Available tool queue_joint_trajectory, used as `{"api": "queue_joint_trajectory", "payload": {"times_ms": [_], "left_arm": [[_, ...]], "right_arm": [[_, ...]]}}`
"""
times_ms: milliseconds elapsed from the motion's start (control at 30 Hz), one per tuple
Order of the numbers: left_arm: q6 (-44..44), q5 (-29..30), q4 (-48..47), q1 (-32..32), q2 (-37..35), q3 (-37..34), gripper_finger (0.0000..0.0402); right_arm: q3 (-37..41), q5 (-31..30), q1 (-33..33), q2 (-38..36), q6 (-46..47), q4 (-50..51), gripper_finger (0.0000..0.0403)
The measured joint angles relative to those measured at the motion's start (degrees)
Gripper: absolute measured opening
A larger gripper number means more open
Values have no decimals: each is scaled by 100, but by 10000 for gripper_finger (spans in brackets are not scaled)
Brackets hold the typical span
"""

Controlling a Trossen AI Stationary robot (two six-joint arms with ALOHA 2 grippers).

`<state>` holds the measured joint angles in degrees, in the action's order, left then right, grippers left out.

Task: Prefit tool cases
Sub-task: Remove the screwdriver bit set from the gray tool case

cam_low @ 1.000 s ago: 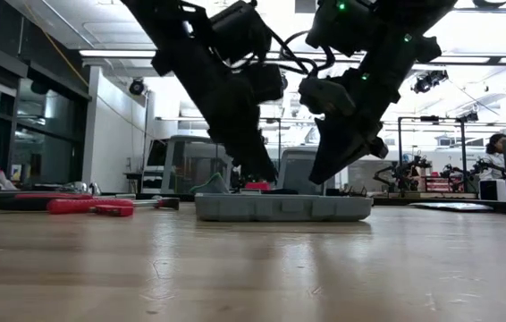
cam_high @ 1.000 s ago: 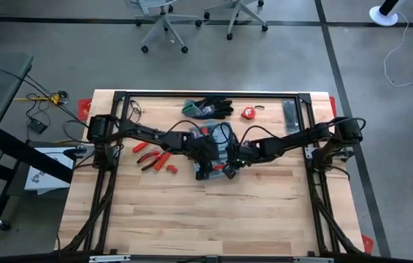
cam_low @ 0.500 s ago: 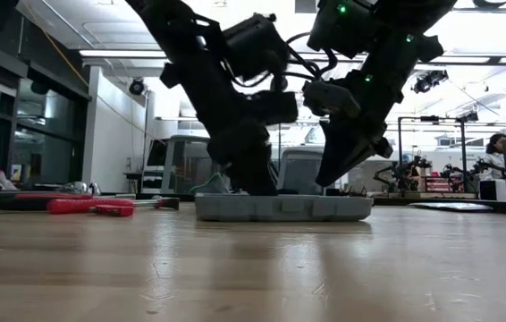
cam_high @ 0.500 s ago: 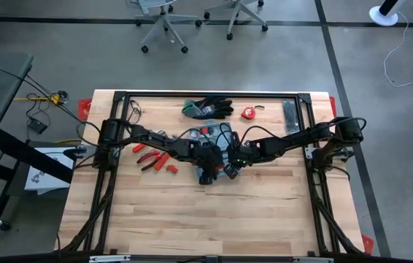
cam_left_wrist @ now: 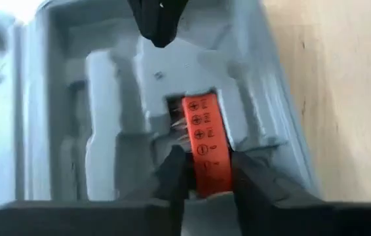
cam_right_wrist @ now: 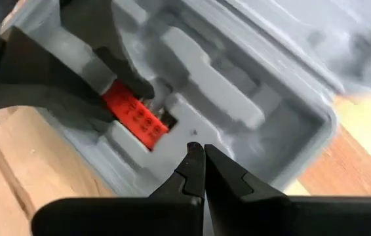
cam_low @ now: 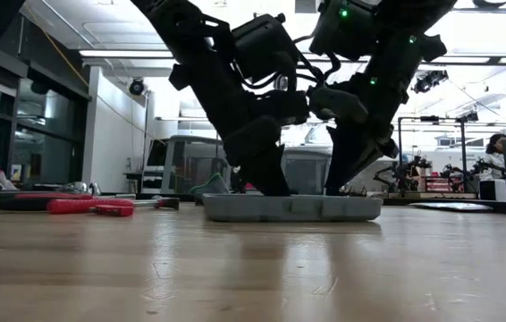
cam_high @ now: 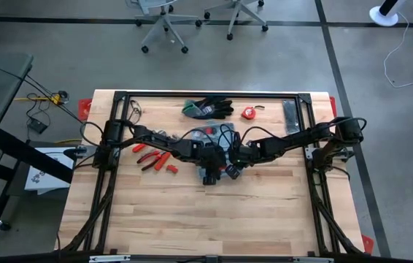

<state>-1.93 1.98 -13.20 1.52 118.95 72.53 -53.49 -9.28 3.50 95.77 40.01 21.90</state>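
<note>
A: Nearest the left wrist camera, what are the dark fingers doing?

B: The left gripper (cam_left_wrist: 203,172) pinches a small red plastic bit holder with printed screw symbols (cam_left_wrist: 205,141), one finger on each long side, its far end already down in a moulded recess.

A: And the case itself?

B: The grey-blue hinged plastic tool case (cam_high: 210,142) lies open and flat at the table's centre, both arms meeting over it. The left gripper works at about six o'clock of the case in the overhead view.

A: The other arm?

B: The right gripper (cam_right_wrist: 200,164), fingers pressed together with nothing between them, rests its tip on the tray floor beyond the holder, likely steadying the case.

A: Which step is this?

B: Seating the holder in its recess, I judge. Next it needs pressing flush, then letting go without lifting it out.

A: Farther off?

B: Red-handled pliers (cam_high: 153,157) at nine o'clock; black-and-green gloves (cam_high: 208,108) at twelve.
</note>
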Motion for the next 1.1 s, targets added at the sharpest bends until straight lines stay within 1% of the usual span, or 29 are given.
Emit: {"api": "queue_joint_trajectory", "payload": {"times_ms": [67, 200, 400, 433, 500, 633, 700, 767, 833, 900, 967, 1033, 1100], "left_arm": [[91, 4, 8, -14, 2, 4, 39], [277, -172, 7, -44, -7, -1, 38], [305, -175, 32, -44, -19, -11, 38], [277, -177, 38, -44, -19, -11, 44], [163, -161, 53, -44, -19, -13, 77], [121, -69, 65, -33, -19, -15, 165], [174, -199, 71, -68, -19, -15, 200], [283, -313, 76, -117, -19, -15, 224], [471, -338, 75, -151, -19, -15, 236], [696, -433, 75, -211, -12, -15, 238], [747, -472, 77, -256, 23, -17, 231], [698, -545, 73, -291, 31, -17, 210], [613, -733, 108, -310, 68, -17, 179]], "right_arm": [[0, -1, 3, 0, 0, 15, 0], [0, 0, 10, 2, 0, 74, 0], [0, -2, 14, 2, 0, 126, 0], [0, -2, 17, 2, 0, 126, 0], [0, -2, 19, 2, 0, 128, 0], [0, 0, 20, 2, -2, 124, 0], [0, 2, 20, 2, -1, 124, 0], [0, 0, 19, 2, -33, 122, 0], [0, -2, 14, 2, -68, 121, 0], [0, 10, 18, 2, -123, 107, 0], [0, 56, 19, 4, -149, 64, 0], [0, 91, 19, 4, -174, 2, 0], [0, 133, 48, 4, -284, -78, 0]]}}
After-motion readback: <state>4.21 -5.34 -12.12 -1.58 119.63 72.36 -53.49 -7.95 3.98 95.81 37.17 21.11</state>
